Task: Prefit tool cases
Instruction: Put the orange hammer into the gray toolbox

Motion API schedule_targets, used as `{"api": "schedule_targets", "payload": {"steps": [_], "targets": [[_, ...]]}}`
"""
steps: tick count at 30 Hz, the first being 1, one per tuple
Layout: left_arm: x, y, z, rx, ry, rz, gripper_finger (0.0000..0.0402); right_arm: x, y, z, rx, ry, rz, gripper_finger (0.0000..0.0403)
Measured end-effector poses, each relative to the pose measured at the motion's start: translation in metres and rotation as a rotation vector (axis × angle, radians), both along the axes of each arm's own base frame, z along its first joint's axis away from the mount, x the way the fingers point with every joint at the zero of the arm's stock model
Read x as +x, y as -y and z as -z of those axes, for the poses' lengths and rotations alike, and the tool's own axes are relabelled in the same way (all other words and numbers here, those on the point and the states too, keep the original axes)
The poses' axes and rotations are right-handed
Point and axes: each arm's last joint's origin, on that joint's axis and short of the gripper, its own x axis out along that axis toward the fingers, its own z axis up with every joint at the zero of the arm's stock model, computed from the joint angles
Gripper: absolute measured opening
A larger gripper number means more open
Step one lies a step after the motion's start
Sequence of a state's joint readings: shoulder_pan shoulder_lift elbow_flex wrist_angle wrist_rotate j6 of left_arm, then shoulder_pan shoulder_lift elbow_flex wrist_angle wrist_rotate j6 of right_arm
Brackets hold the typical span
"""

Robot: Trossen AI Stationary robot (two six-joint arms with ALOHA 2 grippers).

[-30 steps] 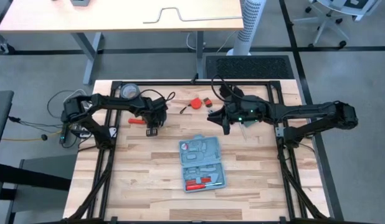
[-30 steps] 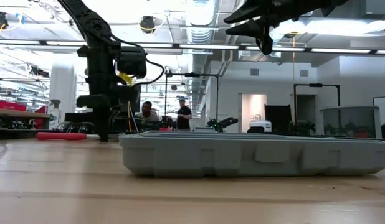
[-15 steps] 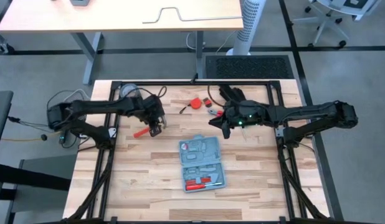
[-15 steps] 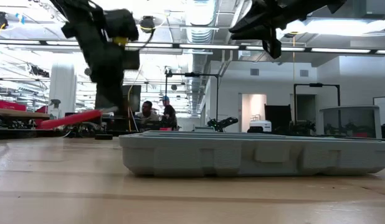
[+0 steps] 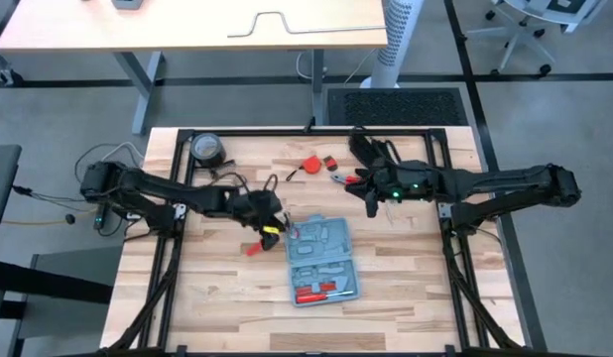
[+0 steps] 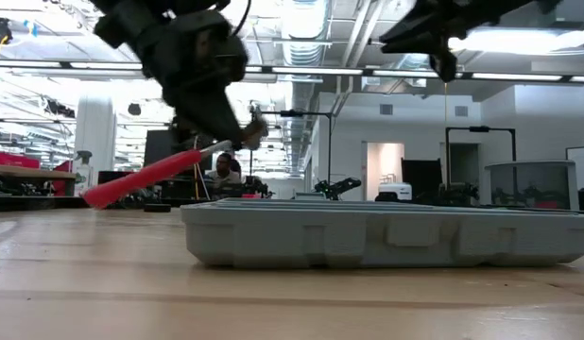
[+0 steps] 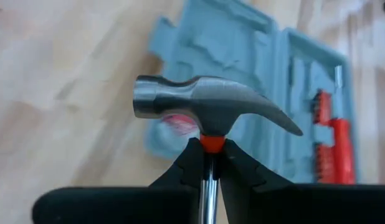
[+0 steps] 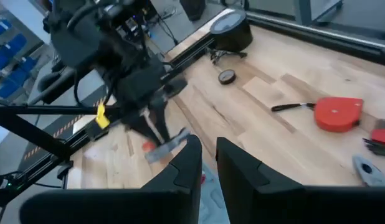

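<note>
**Hammer held at the open tool case**

A wooden worktop [image 5: 237,288] is seen from above, framed by black rails. The light-blue tool case [image 5: 323,261] lies open and flat near the worktop's middle, its moulded slots facing up; a red-handled tool [image 5: 317,292] is seated in the half nearer the front edge. In the low view the tool case [image 6: 386,234] is shown resting flat on the wood.

The left arm is stretched across to the case's left edge. Its tool [image 5: 270,226] is pinched on the neck of a hammer [image 5: 261,241]; in the left wrist view the fingers [image 7: 191,163] are pressed against the shaft just below the steel head [image 7: 208,106], above the case. The red grip [image 6: 146,176] is tilted down toward the worktop.

The right tool [image 5: 369,196] is held above the worktop behind the case, its fingers [image 8: 187,163] nearly pressed together on nothing.

A red tape measure [image 5: 311,164] and a black roll [image 5: 206,150] lie near the back rail.
</note>
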State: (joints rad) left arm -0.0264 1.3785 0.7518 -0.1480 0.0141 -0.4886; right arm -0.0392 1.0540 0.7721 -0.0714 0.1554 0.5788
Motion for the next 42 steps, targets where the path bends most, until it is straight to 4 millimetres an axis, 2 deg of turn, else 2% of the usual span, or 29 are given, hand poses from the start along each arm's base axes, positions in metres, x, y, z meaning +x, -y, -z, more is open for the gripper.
{"api": "schedule_targets", "payload": {"steps": [5, 14, 17, 21, 26, 31, 42], "targets": [[0.03, 0.021, 0.0, -0.03, 0.01, -0.007, 0.0022, -0.028, -0.007, 0.009, 0.041, 0.046, -0.001, 0.0059], [0.094, 0.051, -0.037, 0.025, 0.056, 0.052, 0.0021, -0.066, -0.025, 0.019, 0.078, 0.12, -0.041, 0.0059], [0.115, 0.062, -0.035, 0.026, 0.056, 0.071, 0.0021, -0.076, -0.026, 0.023, 0.059, 0.095, -0.004, 0.0059], [0.143, 0.077, -0.023, 0.024, 0.027, 0.099, 0.0021, -0.086, -0.026, 0.025, 0.06, 0.06, 0.008, 0.0059], [0.17, 0.092, -0.013, 0.011, -0.019, 0.154, 0.0021, -0.093, -0.026, 0.025, 0.066, 0.055, 0.008, 0.0059], [0.185, 0.103, -0.005, 0.041, -0.086, 0.215, 0.0021, -0.097, -0.025, 0.027, 0.062, 0.021, 0.008, 0.0059], [0.188, 0.101, 0.002, 0.058, -0.138, 0.303, 0.0021, -0.098, -0.026, 0.03, 0.058, -0.008, -0.002, 0.0059]]}}
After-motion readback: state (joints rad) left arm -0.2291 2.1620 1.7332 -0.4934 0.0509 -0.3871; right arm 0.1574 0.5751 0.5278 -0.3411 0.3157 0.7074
